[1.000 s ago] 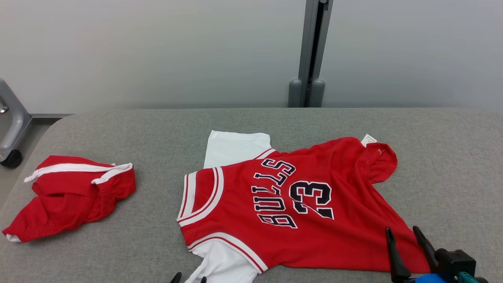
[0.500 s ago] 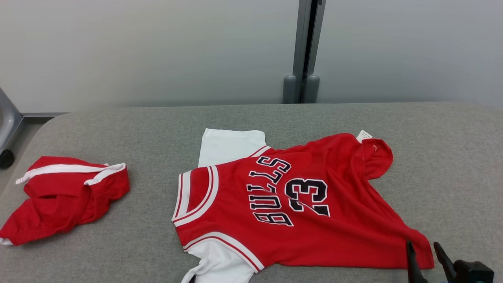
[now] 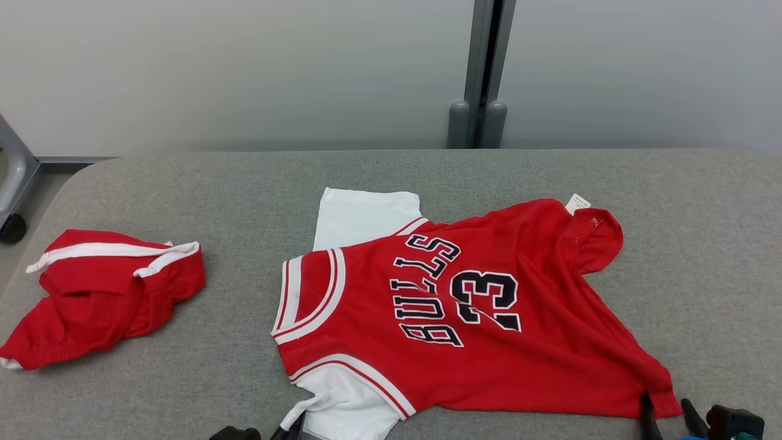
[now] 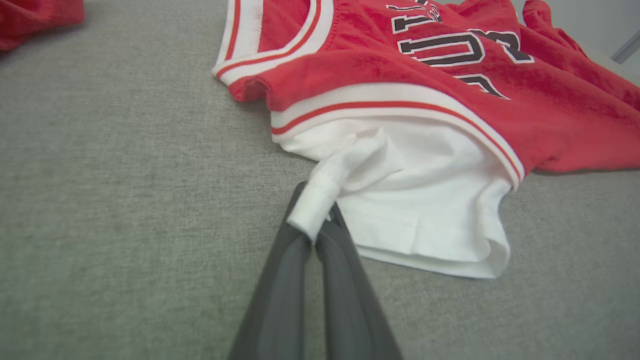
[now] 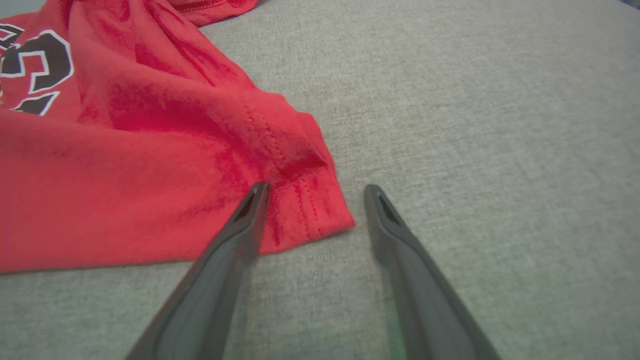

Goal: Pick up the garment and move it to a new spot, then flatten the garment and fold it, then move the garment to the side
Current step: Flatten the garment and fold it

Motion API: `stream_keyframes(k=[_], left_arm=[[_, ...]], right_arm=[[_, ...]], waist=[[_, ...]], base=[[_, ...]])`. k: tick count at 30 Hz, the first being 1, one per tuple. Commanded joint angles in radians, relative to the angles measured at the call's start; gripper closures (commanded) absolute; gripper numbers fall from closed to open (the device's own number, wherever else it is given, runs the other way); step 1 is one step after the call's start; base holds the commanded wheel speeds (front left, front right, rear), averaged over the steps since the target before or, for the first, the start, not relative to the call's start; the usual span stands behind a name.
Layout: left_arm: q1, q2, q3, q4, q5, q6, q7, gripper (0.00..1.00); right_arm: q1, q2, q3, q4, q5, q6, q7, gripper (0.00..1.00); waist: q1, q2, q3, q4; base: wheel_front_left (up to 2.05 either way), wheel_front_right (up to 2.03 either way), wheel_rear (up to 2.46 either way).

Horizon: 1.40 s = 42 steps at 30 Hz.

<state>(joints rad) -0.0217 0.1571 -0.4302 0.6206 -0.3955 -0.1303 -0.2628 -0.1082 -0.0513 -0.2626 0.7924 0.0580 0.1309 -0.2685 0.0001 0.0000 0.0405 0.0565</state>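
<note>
- Two corners are being addressed; probably the flattening step.
- Left gripper is clamped on the white sleeve of the Bulls jersey, lying on the grey table.
- Right gripper, fingers apart, straddles the red hem corner; next move: close, then pull outward.

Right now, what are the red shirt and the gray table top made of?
The red shirt looks like soft, matte knit cloth: it wrinkles and shows stitched hems. The gray table top looks like rough woven fabric, probably over padding, given its speckled weave and rounded corner.
</note>
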Motion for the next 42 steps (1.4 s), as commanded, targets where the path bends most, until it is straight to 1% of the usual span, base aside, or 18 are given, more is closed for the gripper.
stream_keyframes(k=[1,3,4,5,8,11,16,20,25,27,29,32,34,36,37,39,40,42], left_arm=[[-0.012,0.005,0.003,-0.007,-0.002,-0.001,-0.003,1.00],[-0.014,0.005,0.013,-0.016,-0.006,-0.001,-0.003,1.00],[-0.013,0.005,0.016,-0.019,-0.006,-0.001,-0.003,1.00],[-0.013,0.004,0.019,-0.020,-0.006,-0.001,-0.003,1.00],[-0.013,0.003,0.027,-0.034,-0.006,-0.001,-0.003,1.00],[-0.021,0.000,0.045,-0.068,0.000,-0.001,-0.003,1.00],[-0.049,-0.001,0.088,-0.171,-0.012,-0.001,-0.003,1.00],[-0.104,0.006,0.142,-0.276,-0.032,-0.001,-0.003,1.00],[-0.224,0.037,0.212,-0.412,-0.059,-0.001,-0.003,1.00],[-0.287,0.064,0.235,-0.461,-0.069,-0.001,-0.003,1.00],[-0.354,0.095,0.257,-0.508,-0.077,-0.001,-0.003,1.00],[-0.442,0.142,0.279,-0.563,-0.076,-0.001,0.004,1.00],[-0.504,0.173,0.294,-0.593,-0.069,0.003,0.033,1.00],[-0.563,0.184,0.313,-0.607,-0.086,0.010,0.065,1.00],[-0.591,0.201,0.316,-0.606,-0.079,0.012,0.080,1.00],[-0.640,0.206,0.332,-0.587,-0.096,0.019,0.103,1.00],[-0.660,0.220,0.330,-0.571,-0.082,0.019,0.117,1.00],[-0.709,0.224,0.327,-0.536,-0.084,0.017,0.125,1.00]], right_arm=[[-0.007,0.002,0.014,0.050,0.011,0.000,0.012,0.00],[-0.011,0.007,0.028,0.116,0.025,0.000,0.022,0.00],[-0.015,0.010,0.038,0.143,0.036,0.000,0.024,0.53],[-0.018,0.014,0.058,0.169,0.047,0.000,0.026,1.00],[-0.026,0.024,0.116,0.206,0.097,0.002,0.027,1.00],[-0.043,0.021,0.168,0.153,0.163,0.004,0.021,1.00],[-0.067,-0.005,0.236,-0.075,0.307,0.000,0.004,1.00],[-0.102,0.001,0.296,-0.264,0.439,0.000,0.004,1.00],[-0.174,-0.015,0.310,-0.462,0.517,0.000,0.004,1.00],[-0.212,-0.032,0.308,-0.529,0.539,0.000,0.004,1.00],[-0.258,-0.057,0.296,-0.599,0.557,0.000,0.012,1.00],[-0.324,-0.080,0.259,-0.691,0.577,0.000,0.058,1.00],[-0.375,-0.093,0.228,-0.745,0.571,0.000,0.103,1.00],[-0.426,-0.103,0.199,-0.782,0.545,0.000,0.151,1.00],[-0.452,-0.104,0.191,-0.794,0.528,0.000,0.173,1.00],[-0.506,-0.096,0.177,-0.799,0.487,0.000,0.214,1.00],[-0.533,-0.089,0.170,-0.791,0.471,0.000,0.229,1.00],[-0.584,-0.073,0.163,-0.760,0.421,0.000,0.252,1.00]], waist=[[-0.0001,0.0000,0.003,0.005],[-0.0001,0.0000,0.005,0.007],[-0.0001,0.0000,0.006,0.008],[-0.0001,0.0000,0.006,0.009],[-0.0001,0.0000,0.006,0.007],[-0.0001,0.0000,0.003,0.005],[-0.0001,0.0000,-0.013,0.003],[-0.0001,0.0000,-0.031,0.004],[-0.0001,0.0000,-0.048,0.003],[-0.0001,0.0000,-0.054,0.004],[-0.0001,0.0000,-0.058,0.005],[-0.0001,0.0000,-0.061,0.005],[-0.0001,0.0000,-0.055,0.006],[-0.0001,0.0000,-0.038,0.008],[-0.0001,0.0000,-0.029,0.009],[-0.0001,0.0000,-0.001,0.009],[-0.0001,0.0000,0.015,0.008],[-0.0001,0.0000,0.050,0.008]], base=[[0.00,0.00,0.00],[0.00,0.00,0.00],[0.00,0.00,0.00],[0.00,0.00,0.00],[0.00,0.00,0.00],[0.00,0.00,0.00],[0.00,0.00,0.00],[0.00,0.00,0.00],[0.00,0.00,0.00],[0.00,0.00,0.00],[0.00,0.00,0.00],[0.00,0.00,0.00],[0.00,0.00,0.00],[0.00,0.00,0.00],[0.00,0.00,0.00],[0.00,0.00,0.00],[0.00,0.00,0.00],[0.00,0.00,0.00]])
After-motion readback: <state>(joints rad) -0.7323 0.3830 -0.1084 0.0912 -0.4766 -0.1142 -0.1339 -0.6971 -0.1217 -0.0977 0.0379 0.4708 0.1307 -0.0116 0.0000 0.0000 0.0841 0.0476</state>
